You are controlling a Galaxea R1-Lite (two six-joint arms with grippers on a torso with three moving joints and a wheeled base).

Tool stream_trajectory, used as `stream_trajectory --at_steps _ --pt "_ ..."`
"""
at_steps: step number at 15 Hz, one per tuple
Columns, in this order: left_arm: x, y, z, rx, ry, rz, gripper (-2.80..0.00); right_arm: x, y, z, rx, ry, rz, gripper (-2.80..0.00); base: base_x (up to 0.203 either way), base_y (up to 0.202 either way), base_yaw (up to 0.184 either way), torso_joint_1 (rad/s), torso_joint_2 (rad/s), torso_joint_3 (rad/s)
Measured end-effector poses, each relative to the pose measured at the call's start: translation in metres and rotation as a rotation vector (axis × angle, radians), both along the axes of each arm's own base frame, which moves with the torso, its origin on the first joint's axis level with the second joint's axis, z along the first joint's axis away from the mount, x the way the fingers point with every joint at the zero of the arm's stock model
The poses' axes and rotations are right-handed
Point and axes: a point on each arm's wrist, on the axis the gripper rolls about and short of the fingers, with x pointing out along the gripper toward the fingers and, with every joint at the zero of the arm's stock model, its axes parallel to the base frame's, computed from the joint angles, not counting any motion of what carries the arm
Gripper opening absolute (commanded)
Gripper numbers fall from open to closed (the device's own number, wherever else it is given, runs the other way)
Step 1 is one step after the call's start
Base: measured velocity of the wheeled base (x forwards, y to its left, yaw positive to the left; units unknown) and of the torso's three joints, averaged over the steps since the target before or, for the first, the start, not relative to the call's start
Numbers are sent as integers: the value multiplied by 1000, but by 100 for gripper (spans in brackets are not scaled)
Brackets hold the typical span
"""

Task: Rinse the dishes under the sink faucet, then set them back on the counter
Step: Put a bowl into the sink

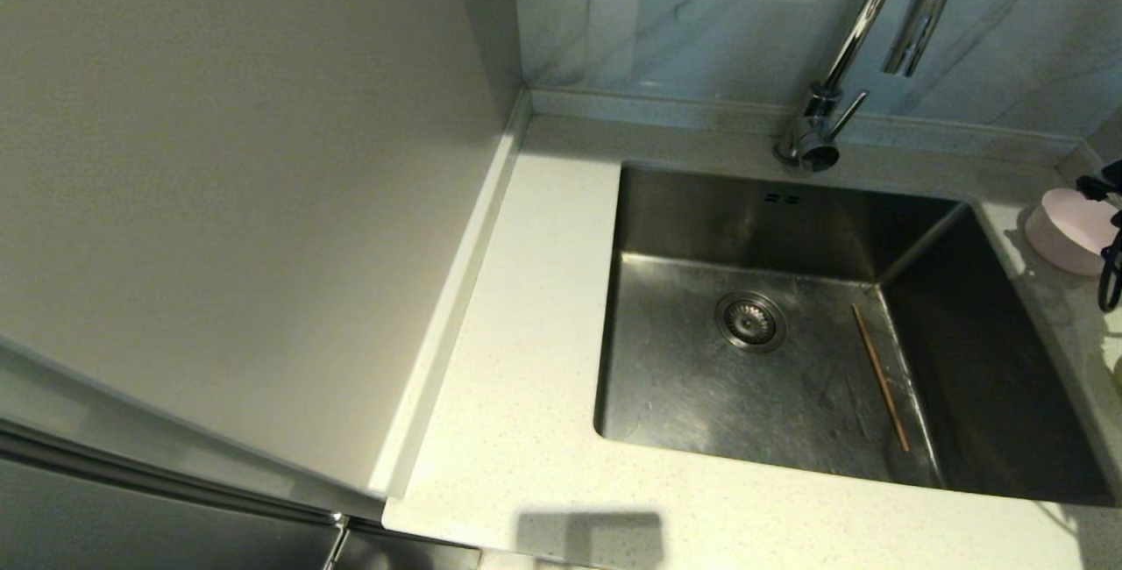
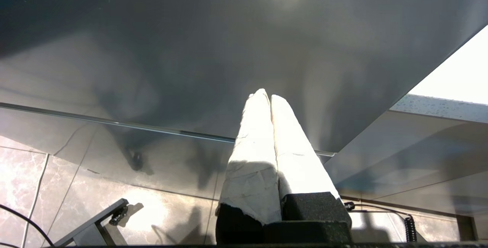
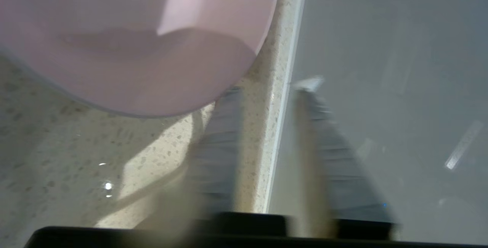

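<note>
A pale pink bowl (image 1: 1063, 230) rests on the counter (image 1: 526, 333) just right of the sink (image 1: 701, 395). In the right wrist view the bowl (image 3: 133, 38) fills the far corner. My right gripper (image 3: 268, 87) stands open beside it, fingers apart over the counter's edge with nothing between them; one finger is close to the bowl's rim. In the head view the right gripper (image 1: 1108, 228) shows only at the picture's right edge. One brown chopstick (image 1: 880, 377) lies on the sink floor near the right wall. The chrome faucet (image 1: 868, 35) rises behind the sink. My left gripper (image 2: 265, 96) is shut and parked low.
A round strainer drain (image 1: 750, 321) sits mid-basin. A tall pale wall panel (image 1: 245, 202) borders the counter on the left. Blue-grey tile (image 1: 701, 17) backs the faucet. The left wrist view shows dark cabinet fronts (image 2: 190, 49) and a tiled floor (image 2: 23, 171).
</note>
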Motion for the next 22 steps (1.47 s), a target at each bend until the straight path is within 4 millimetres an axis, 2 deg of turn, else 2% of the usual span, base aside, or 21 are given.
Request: stream_trajectory --at_steps 5,10,14,19,22 --pt "0 0 0 0 0 -1 -280 -6 0 5 32 -38 -8 0 0 0 0 0 0 0" --pt "0 0 0 0 0 -1 -280 -33 20 7 234 -26 -16 0 0 0 0 0 0 0" --pt "0 0 0 0 0 0 -280 -48 32 14 376 -88 -38 0 0 0 0 0 0 0" --pt "0 0 0 0 0 -1 -280 -66 40 19 459 -108 -123 0 0 0 0 0 0 0" --pt "0 0 0 0 0 -1 -280 -76 45 11 510 -64 -173 0 0 0 0 0 0 0"
